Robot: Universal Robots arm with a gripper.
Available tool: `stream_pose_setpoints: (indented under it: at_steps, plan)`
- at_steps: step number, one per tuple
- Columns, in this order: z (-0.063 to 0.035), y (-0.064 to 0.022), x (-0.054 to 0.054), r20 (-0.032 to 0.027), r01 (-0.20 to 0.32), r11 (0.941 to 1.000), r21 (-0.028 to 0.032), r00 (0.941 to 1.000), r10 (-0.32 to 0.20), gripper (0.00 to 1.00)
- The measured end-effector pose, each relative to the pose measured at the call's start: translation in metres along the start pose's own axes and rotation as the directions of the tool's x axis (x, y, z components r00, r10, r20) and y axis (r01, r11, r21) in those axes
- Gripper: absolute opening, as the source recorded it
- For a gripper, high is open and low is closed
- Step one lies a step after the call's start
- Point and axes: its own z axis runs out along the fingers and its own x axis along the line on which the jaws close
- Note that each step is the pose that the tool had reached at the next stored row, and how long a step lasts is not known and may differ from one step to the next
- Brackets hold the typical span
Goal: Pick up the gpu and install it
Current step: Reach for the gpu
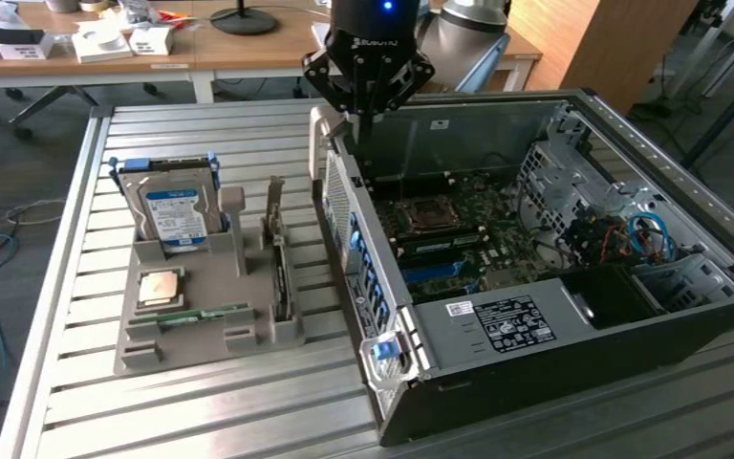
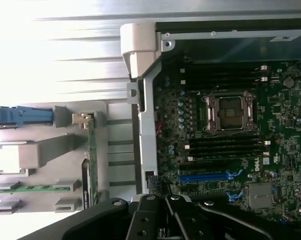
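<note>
Gripper (image 1: 364, 107), closed and apparently empty, above case (image 1: 507, 382) rear edge; gpu (image 1: 280, 273) slotted edgewise in holder (image 1: 188, 352), presenting its top edge for grasping.

Flat indoor light, white glare at the wrist
Soft, near shadowless over the slatted table (image 1: 214, 402) in the exterior view, dim inside the computer case (image 1: 533, 378); burnt to white on the slats in the wrist view, even on the motherboard (image 2: 285, 145), black on the gripper (image 2: 163, 200)

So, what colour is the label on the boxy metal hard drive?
Blue and white label, best in exterior view.
</note>
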Motion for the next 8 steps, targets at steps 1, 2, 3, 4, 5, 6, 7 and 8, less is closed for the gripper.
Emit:
stream_pose_setpoints:
  at_steps: [1,2,3,4,5,6,7,8]
  plan:
    - [0.0000,-0.0001,0.002,0.0000,0.000,1.0000,0.0000,1.0000,0.000,0.11]
    - [-0.0001,-0.0003,0.003,0.0000,0.000,1.0000,0.0000,1.0000,0.000,0.11]
    - [-0.0001,-0.0004,0.005,0.0000,0.000,1.0000,0.0000,1.0000,0.000,0.11]
    - [-0.0002,-0.0006,0.007,0.0000,0.000,1.0000,0.0000,1.0000,0.000,0.11]
    - [-0.0002,-0.0007,0.009,0.0000,0.000,1.0000,-0.0001,1.0000,0.000,0.11]
    - [-0.0003,-0.0008,0.011,0.0000,0.000,1.0000,0.0000,1.0000,0.000,0.11]
    - [-0.0003,-0.0009,0.012,0.0000,0.000,1.0000,0.0000,1.0000,0.000,0.11]
    - [-0.0004,-0.0010,0.014,0.0000,0.000,1.0000,-0.0001,1.0000,0.000,0.11]
